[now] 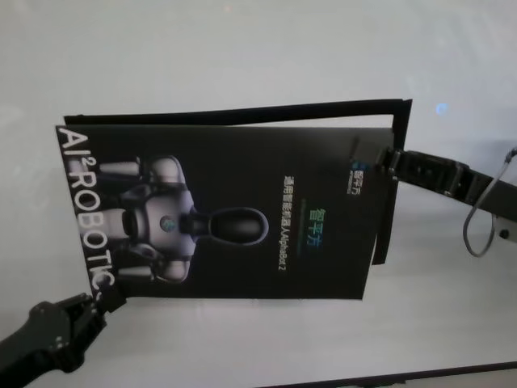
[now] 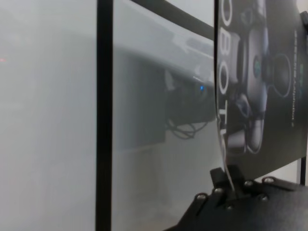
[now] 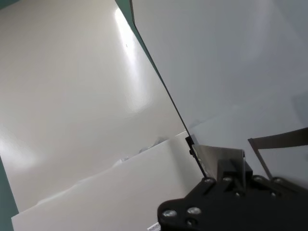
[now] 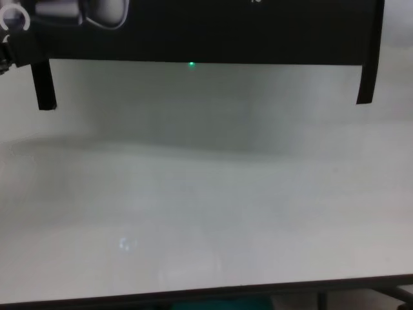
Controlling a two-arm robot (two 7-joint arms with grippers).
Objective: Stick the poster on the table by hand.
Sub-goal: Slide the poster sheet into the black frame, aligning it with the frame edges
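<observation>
You see the poster (image 1: 234, 214) held above the table (image 1: 242, 48): your left gripper (image 1: 103, 301) is clenched on its near lettered corner, your right gripper (image 1: 386, 162) clamped on its opposite far corner.

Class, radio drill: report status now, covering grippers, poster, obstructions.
Left gripper shut on poster near corner; right gripper shut on its far right edge. Poster held above table, black strips taped on its surface. No obstructions seen.
</observation>
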